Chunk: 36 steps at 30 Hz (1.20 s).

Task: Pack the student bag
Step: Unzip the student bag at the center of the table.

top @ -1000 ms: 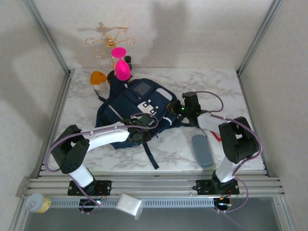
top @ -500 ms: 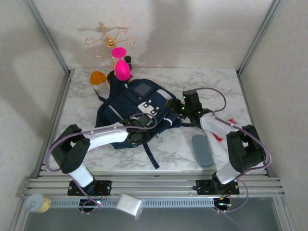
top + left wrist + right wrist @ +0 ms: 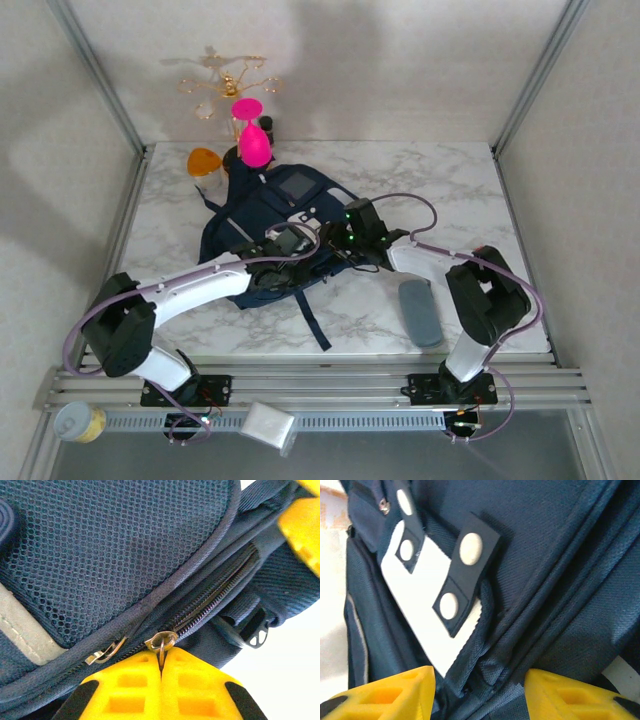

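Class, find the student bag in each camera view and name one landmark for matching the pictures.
Top external: student bag lies centre-left of the picture.
Left wrist: its mesh panel upper left, zip below.
Right wrist: its navy fabric right, white studded patch left.
Landmark: that patch, also near the bag's middle from above.

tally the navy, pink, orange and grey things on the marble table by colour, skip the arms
navy: 1, student bag
pink: 1, wine glass
orange: 1, orange piece
grey: 1, grey case
total: 4
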Each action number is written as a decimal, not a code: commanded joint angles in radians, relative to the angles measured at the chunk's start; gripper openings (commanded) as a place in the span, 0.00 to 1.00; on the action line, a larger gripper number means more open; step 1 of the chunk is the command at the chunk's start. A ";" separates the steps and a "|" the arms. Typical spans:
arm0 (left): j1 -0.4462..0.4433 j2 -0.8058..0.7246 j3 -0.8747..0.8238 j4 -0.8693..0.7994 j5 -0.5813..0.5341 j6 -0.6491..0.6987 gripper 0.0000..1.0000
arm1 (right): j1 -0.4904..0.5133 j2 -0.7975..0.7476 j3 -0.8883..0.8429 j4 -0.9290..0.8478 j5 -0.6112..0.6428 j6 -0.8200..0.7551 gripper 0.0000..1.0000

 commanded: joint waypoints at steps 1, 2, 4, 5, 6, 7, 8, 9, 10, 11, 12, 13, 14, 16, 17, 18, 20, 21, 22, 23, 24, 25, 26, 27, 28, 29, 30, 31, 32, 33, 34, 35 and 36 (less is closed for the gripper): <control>0.011 -0.041 0.028 -0.009 -0.021 0.019 0.00 | 0.004 0.025 0.004 0.019 0.110 0.046 0.49; 0.010 -0.045 0.025 -0.013 -0.021 0.023 0.00 | 0.002 0.033 0.015 0.019 0.124 0.037 0.46; 0.010 -0.057 0.012 -0.013 -0.023 0.026 0.00 | -0.006 0.046 0.032 0.028 0.151 0.015 0.40; 0.011 -0.062 0.009 -0.024 -0.028 0.031 0.00 | -0.017 0.053 0.040 0.032 0.152 0.007 0.35; 0.011 -0.064 0.008 -0.038 -0.031 0.038 0.00 | -0.030 0.057 0.046 0.036 0.152 -0.001 0.28; 0.011 -0.064 0.007 -0.053 -0.034 0.043 0.00 | -0.043 0.056 0.046 0.041 0.152 -0.006 0.21; 0.011 -0.067 0.002 -0.063 -0.037 0.047 0.00 | -0.057 0.053 0.044 0.051 0.152 -0.015 0.14; 0.011 -0.071 -0.010 -0.068 -0.034 0.053 0.00 | -0.069 0.048 0.044 0.064 0.155 -0.033 0.08; 0.011 -0.077 -0.023 -0.067 -0.027 0.059 0.00 | -0.078 0.047 0.049 0.072 0.161 -0.053 0.05; 0.011 -0.078 -0.039 -0.066 -0.018 0.067 0.00 | -0.089 0.053 0.060 0.071 0.170 -0.081 0.02; 0.011 -0.076 -0.049 -0.073 -0.013 0.073 0.00 | -0.105 0.065 0.081 0.061 0.170 -0.102 0.00; 0.011 -0.075 -0.054 -0.081 -0.008 0.080 0.00 | -0.121 0.074 0.094 0.057 0.164 -0.117 0.00; 0.011 -0.075 -0.061 -0.088 0.001 0.088 0.00 | -0.140 0.084 0.104 0.064 0.159 -0.135 0.00; 0.009 -0.085 -0.080 -0.086 0.014 0.093 0.00 | -0.181 0.102 0.121 0.073 0.151 -0.166 0.00; 0.009 -0.092 -0.094 -0.075 0.024 0.094 0.00 | -0.208 0.115 0.136 0.076 0.134 -0.182 0.00; 0.009 -0.097 -0.102 -0.064 0.031 0.093 0.00 | -0.232 0.129 0.157 0.069 0.115 -0.196 0.00; 0.009 -0.097 -0.107 -0.037 0.045 0.089 0.00 | -0.275 0.152 0.203 0.028 0.109 -0.217 0.00; 0.009 -0.093 -0.107 -0.019 0.055 0.088 0.00 | -0.286 0.152 0.212 0.021 0.107 -0.225 0.00; 0.009 -0.085 -0.106 0.005 0.067 0.085 0.00 | -0.291 0.146 0.217 0.019 0.109 -0.237 0.00; 0.010 -0.075 -0.100 0.022 0.076 0.083 0.00 | -0.289 0.134 0.220 0.015 0.113 -0.249 0.00; 0.009 -0.063 -0.093 0.034 0.080 0.084 0.00 | -0.282 0.122 0.221 0.006 0.105 -0.258 0.00; 0.009 -0.050 -0.082 0.043 0.079 0.087 0.00 | -0.273 0.109 0.224 -0.017 0.088 -0.266 0.00; 0.009 -0.041 -0.074 0.052 0.073 0.086 0.00 | -0.264 0.091 0.227 -0.052 0.076 -0.271 0.08; 0.009 -0.034 -0.067 0.058 0.067 0.085 0.00 | -0.256 0.072 0.220 -0.079 0.069 -0.272 0.16; 0.010 -0.028 -0.061 0.067 0.066 0.086 0.00 | -0.247 0.045 0.199 -0.102 0.054 -0.263 0.22; 0.010 -0.023 -0.054 0.072 0.073 0.089 0.00 | -0.229 0.006 0.161 -0.110 0.022 -0.252 0.29; 0.010 -0.020 -0.048 0.075 0.077 0.093 0.00 | -0.210 -0.016 0.141 -0.119 0.009 -0.243 0.33; 0.009 -0.020 -0.044 0.076 0.077 0.093 0.00 | -0.173 -0.035 0.115 -0.137 0.001 -0.226 0.38; 0.010 -0.022 -0.043 0.077 0.076 0.093 0.00 | -0.140 -0.053 0.087 -0.142 -0.018 -0.203 0.42; 0.010 -0.025 -0.042 0.079 0.074 0.093 0.00 | -0.117 -0.066 0.057 -0.136 -0.047 -0.170 0.44; 0.010 -0.026 -0.044 0.081 0.074 0.094 0.00 | -0.101 -0.076 0.029 -0.122 -0.071 -0.138 0.45; 0.011 -0.027 -0.044 0.082 0.075 0.096 0.00 | -0.080 -0.090 -0.012 -0.099 -0.087 -0.095 0.46; 0.010 -0.029 -0.044 0.082 0.075 0.097 0.00 | -0.062 -0.101 -0.040 -0.078 -0.093 -0.060 0.47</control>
